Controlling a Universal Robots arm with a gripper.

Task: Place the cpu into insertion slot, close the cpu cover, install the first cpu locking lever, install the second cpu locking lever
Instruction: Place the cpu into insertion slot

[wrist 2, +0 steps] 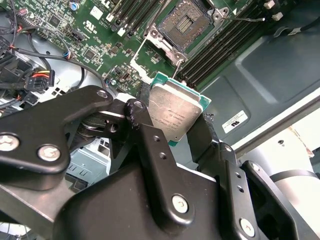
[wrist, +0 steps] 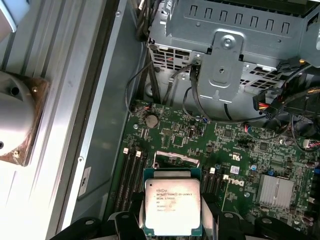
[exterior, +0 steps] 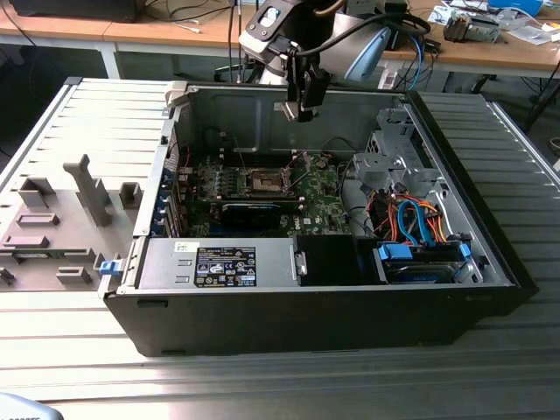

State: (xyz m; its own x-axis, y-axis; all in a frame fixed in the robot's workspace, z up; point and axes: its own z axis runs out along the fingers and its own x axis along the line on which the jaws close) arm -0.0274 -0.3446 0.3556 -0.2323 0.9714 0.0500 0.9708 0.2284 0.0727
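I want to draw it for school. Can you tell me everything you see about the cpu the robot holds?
The cpu is a small, flat square chip with a silvery-grey metal top carrying small print, rimmed by a thin green edge. The end effector is shut on it, its black fingers pressing two opposite sides. It hangs above the green motherboard, metal top towards the wrist cameras, not yet in the insertion slot.

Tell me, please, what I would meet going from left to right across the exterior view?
Grey fixture tray → insertion slot → gripper holding the cpu → metal drive cage → orange and blue cables.
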